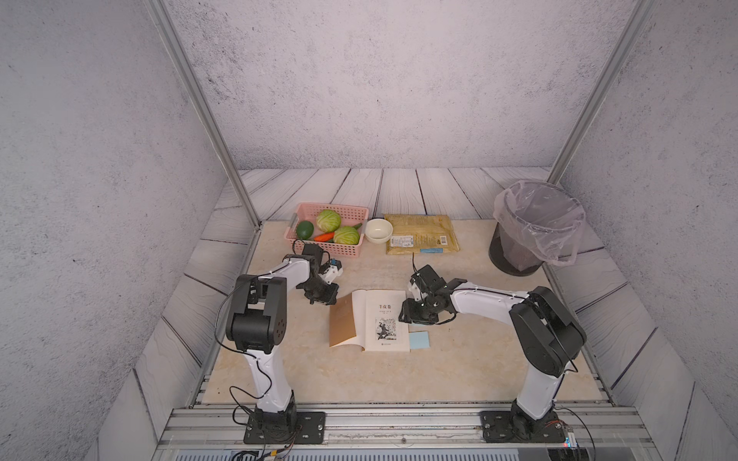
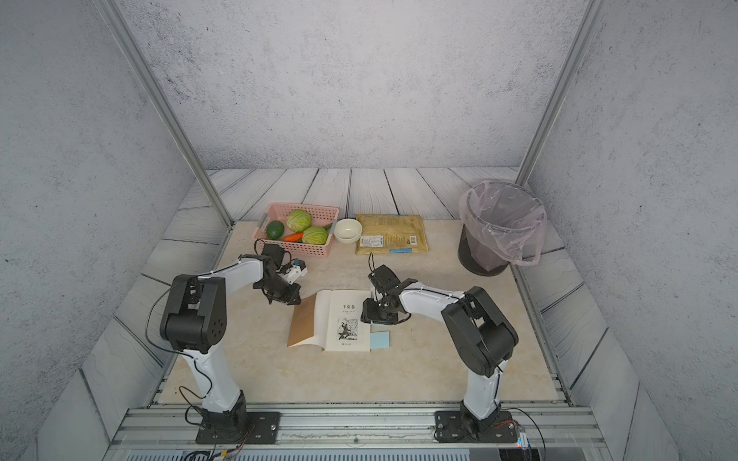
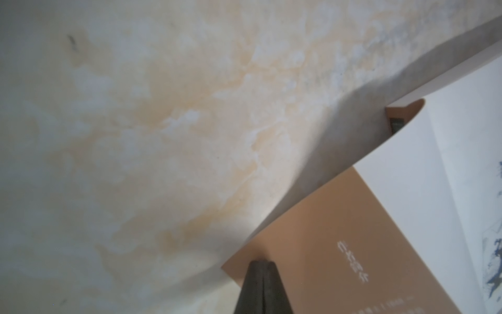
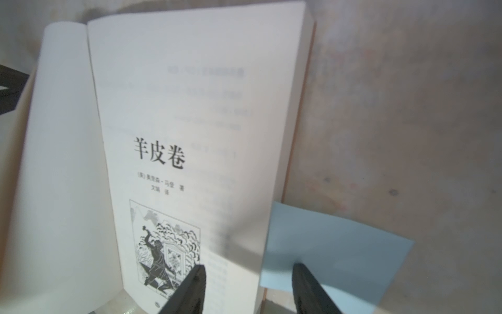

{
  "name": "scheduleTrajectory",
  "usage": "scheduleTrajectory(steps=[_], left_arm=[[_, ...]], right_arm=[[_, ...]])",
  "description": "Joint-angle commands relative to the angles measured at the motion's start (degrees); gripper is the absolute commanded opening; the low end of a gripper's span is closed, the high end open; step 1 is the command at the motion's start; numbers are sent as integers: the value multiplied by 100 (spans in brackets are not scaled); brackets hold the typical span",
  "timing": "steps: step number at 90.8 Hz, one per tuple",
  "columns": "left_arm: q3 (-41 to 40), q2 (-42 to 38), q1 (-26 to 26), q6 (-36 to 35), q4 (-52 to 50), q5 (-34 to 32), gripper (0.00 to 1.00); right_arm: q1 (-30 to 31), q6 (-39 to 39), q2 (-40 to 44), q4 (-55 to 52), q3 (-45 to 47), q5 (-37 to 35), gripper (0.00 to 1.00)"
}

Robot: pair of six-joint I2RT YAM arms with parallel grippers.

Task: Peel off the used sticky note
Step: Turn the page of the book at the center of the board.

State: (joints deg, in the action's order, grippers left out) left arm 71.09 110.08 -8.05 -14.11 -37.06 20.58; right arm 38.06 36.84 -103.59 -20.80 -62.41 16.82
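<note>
An open book [image 1: 383,315] [image 2: 346,317] lies mid-table, title page up, its brown cover [image 3: 339,231] spread to the left. A light blue sticky note [image 1: 419,340] [image 2: 380,340] [image 4: 336,244] sticks out past the book's right edge near the lower corner. My right gripper [image 4: 249,266] [image 1: 407,319] hovers open over that edge. One of its fingers [image 4: 190,288] is above the page [image 4: 190,122], the other above the note. My left gripper [image 3: 262,262] [image 1: 332,301] is shut, its tip resting on the brown cover's far corner.
Along the back stand a pink basket [image 1: 347,251] of vegetables, a white bowl [image 1: 378,230] and a flat yellow packet [image 1: 419,235]. A dark bin [image 1: 531,235] lined with a clear bag stands at the back right. Metal frame posts rise at both sides.
</note>
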Motion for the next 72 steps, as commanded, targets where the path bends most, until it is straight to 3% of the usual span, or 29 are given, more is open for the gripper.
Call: scheduleTrajectory(steps=[1, 72], left_arm=[[-51, 92, -12, -31, -72, -28, 5], [-40, 102, -8, -31, -82, -28, 5]], right_arm=[[-2, -82, 57, -152, -112, -105, 56], [10, 68, -45, 134, -282, 404, 56]])
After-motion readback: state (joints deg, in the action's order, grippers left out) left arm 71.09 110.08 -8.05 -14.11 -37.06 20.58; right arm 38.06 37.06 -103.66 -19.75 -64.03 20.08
